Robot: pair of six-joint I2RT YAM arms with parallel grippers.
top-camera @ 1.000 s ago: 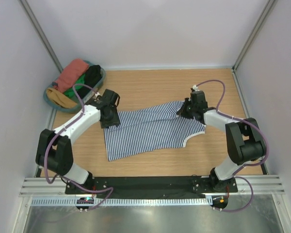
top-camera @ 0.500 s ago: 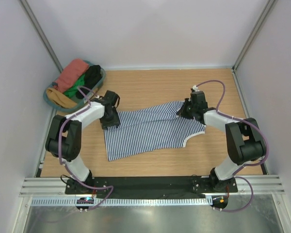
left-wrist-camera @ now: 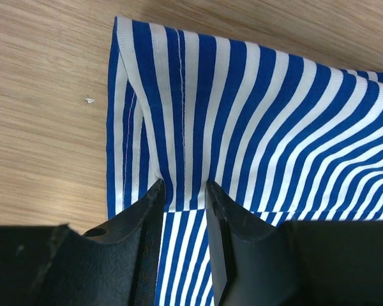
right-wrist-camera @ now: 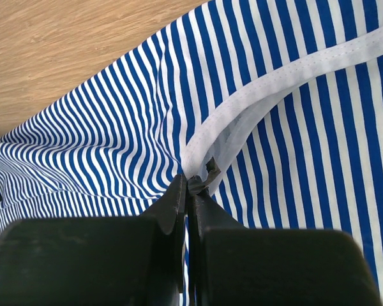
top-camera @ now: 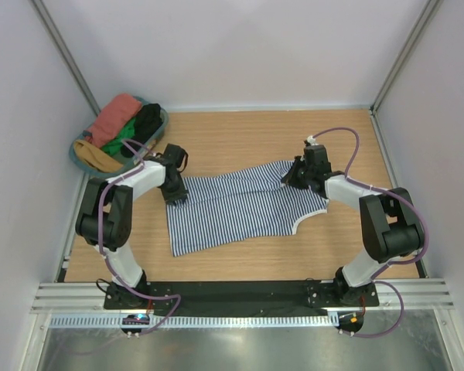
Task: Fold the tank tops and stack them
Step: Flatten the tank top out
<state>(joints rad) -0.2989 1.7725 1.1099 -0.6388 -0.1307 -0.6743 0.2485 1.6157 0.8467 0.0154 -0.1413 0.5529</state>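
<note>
Striped tank top (top-camera: 240, 209) lies at table centre with its far side folded over towards the middle, evidently taken at two far points for a fold towards 6 o'clock. Left gripper (top-camera: 174, 199), at its 10 o'clock corner, has its jaws narrowly apart astride a pucker of hem; firm hold unconfirmed. Right gripper (top-camera: 291, 180), at 2 o'clock, is clamped tight on the white trim (right-wrist-camera: 274, 80).

Both arms reaching inward, left gripper (left-wrist-camera: 184, 194) narrowly parted astride a striped tank top (top-camera: 240, 209) fold, right gripper (right-wrist-camera: 188, 182) clamped tight (on its trim).
</note>
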